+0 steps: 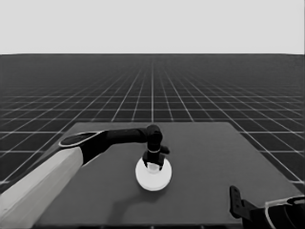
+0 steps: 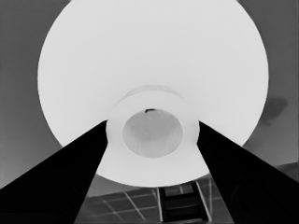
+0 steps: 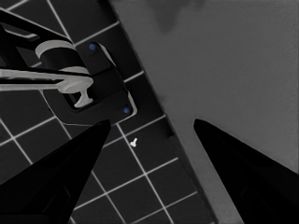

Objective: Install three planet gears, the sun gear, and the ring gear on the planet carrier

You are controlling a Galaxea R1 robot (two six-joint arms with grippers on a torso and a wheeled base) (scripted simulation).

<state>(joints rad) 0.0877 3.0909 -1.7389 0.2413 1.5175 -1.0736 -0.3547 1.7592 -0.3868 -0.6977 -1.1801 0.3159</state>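
At the middle of the table (image 1: 205, 157), we find the left gripper (image 1: 153, 161) pinching the raised hub of the larger round part (image 1: 153, 177), which we judge should be lowered level and centred before release; the right arm waits at the near right corner.

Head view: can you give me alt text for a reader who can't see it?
The left hand stands over a large white round part near the middle of the dark table, its arm reaching in from the left. The right arm waits at the lower right corner.
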